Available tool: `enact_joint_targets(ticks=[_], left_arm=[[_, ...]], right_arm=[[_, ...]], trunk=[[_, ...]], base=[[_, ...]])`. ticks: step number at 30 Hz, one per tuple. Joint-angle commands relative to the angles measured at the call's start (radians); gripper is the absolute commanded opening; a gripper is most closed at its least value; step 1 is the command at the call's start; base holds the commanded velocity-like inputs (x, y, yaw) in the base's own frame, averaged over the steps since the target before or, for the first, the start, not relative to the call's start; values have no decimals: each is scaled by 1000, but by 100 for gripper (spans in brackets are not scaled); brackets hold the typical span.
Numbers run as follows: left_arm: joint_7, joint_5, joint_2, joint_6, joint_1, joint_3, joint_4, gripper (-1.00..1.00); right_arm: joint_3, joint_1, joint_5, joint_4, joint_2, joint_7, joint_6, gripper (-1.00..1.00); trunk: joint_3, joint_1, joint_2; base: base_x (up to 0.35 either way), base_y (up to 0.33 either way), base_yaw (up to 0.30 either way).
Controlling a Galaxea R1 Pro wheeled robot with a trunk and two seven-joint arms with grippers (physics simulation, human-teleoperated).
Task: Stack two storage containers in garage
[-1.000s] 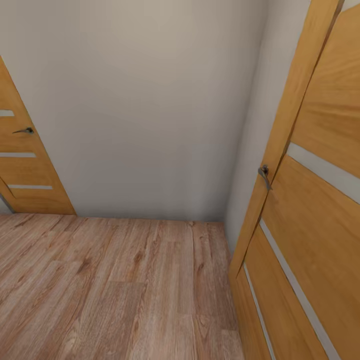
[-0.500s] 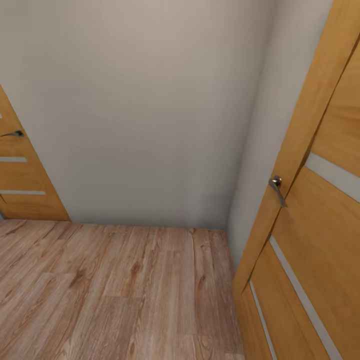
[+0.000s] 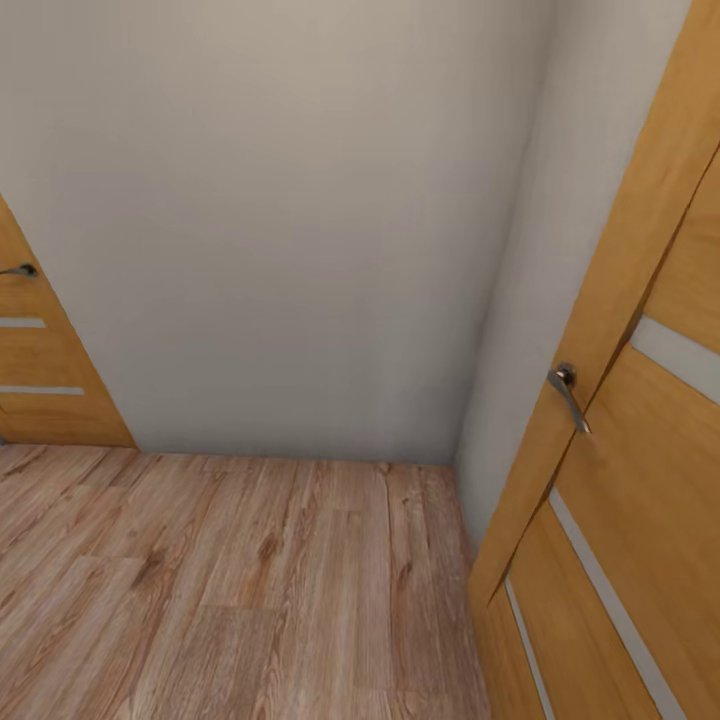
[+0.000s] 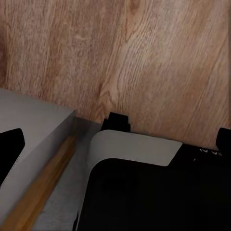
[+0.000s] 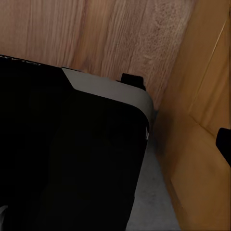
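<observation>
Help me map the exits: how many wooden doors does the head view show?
2: one door at the far left against the back wall, one door close on the right, shut. Others may lie outside the frame.

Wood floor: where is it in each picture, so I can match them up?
Head view: the wood floor fills the lower part, under the wall.
Left wrist view: it lies beyond the robot's black and grey base.
Right wrist view: it lies beyond the base, beside the orange door.
Shared landmark: the orange door, at the right of the head view too.
</observation>
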Motion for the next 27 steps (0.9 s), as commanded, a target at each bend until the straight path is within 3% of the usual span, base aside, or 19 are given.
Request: enact_joint_targets(ticks=[1, 5, 14, 23, 27], left_arm=[[3, 5, -1, 4, 0, 4, 0, 100], [2, 5, -1, 5, 0, 4, 0, 100], [2, 6, -1, 5, 0, 4, 0, 100], [2, 6, -1, 5, 0, 4, 0, 100], [2, 6, -1, 5, 0, 4, 0, 100]], right_arm=[[8, -1, -10, 3, 1, 4, -5, 100], [8, -1, -10, 3, 1, 4, -5, 100], [8, -1, -10, 3, 2, 4, -5, 100], [6, -1, -12, 3, 2, 3, -5, 100], [7, -1, -11, 3, 1, 4, -5, 100]], trunk=[[-1, 0, -1], [-1, 0, -1], [-1, 0, -1], [-1, 0, -1], [-1, 0, -1]], base=[[34, 0, 0], [66, 0, 0], [298, 0, 0], [23, 0, 220], [1, 0, 42]])
